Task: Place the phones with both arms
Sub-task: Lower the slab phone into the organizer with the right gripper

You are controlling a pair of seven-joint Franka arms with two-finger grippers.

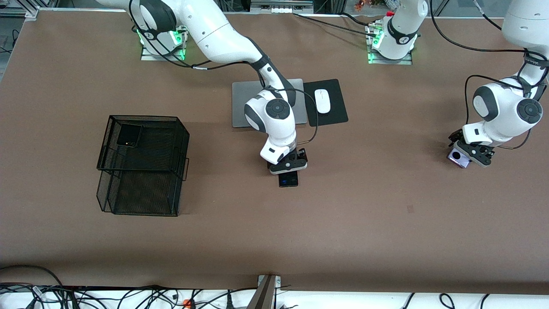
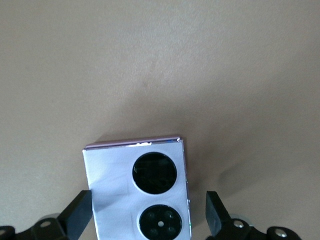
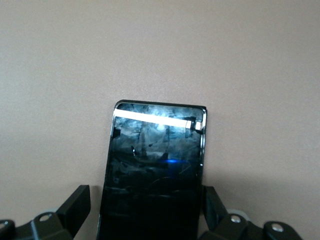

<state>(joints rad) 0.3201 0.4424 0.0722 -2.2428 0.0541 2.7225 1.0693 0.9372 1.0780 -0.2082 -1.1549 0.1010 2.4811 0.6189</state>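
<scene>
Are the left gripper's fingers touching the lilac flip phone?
Apart. In the left wrist view the left gripper straddles the lilac flip phone, with tabletop showing between the phone's edge and one finger.

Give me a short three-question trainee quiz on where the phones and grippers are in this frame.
1. True or false: the small square black flip phone lies in the black wire-mesh basket.
2. The right gripper is down over which item? A white mouse; B long black slab phone; C silver laptop.
3. Fill in: the left gripper, fingers open, straddles the small square ___ flip phone with two round lenses.
Key: 1 true; 2 B; 3 lilac.
</scene>
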